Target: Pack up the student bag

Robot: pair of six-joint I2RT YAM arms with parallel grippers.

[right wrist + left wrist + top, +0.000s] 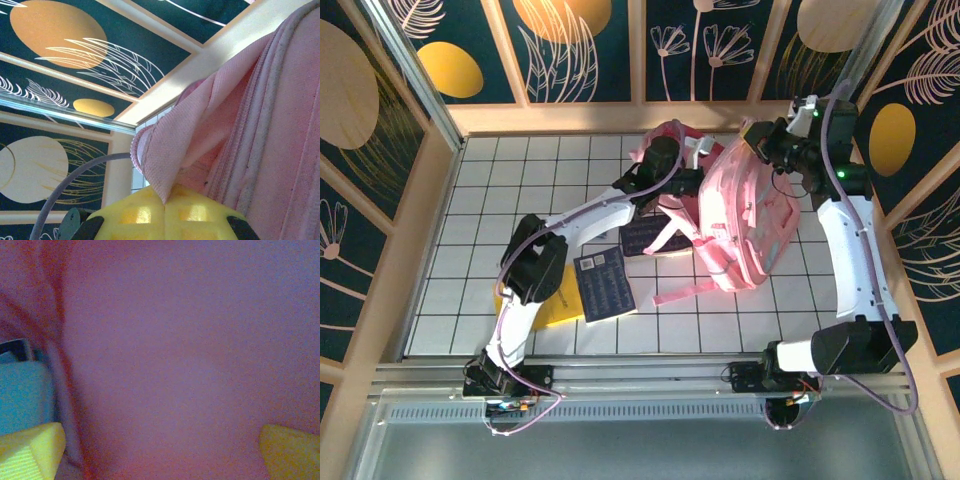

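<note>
The student bag [745, 225], a large pink backpack, lies on the tiled table at the back right, its straps trailing toward the front. My left gripper [692, 182] reaches into its mouth from the left. In the left wrist view the gripper [160, 455] is open, its yellow fingertips [30, 452] far apart with nothing between them, facing the pink lining [190, 355]. A light blue object [22, 395] sits at the left inside. My right gripper [760, 135] is at the bag's top edge. Its yellow fingers [135, 215] are shut on a flap of the bag's pink fabric [170, 150].
A dark blue book [605, 285] lies on a yellow item [545, 305] near the left arm. Another dark book [648, 235] rests beside the bag's strap [682, 293]. Wooden walls border the table at the back and sides.
</note>
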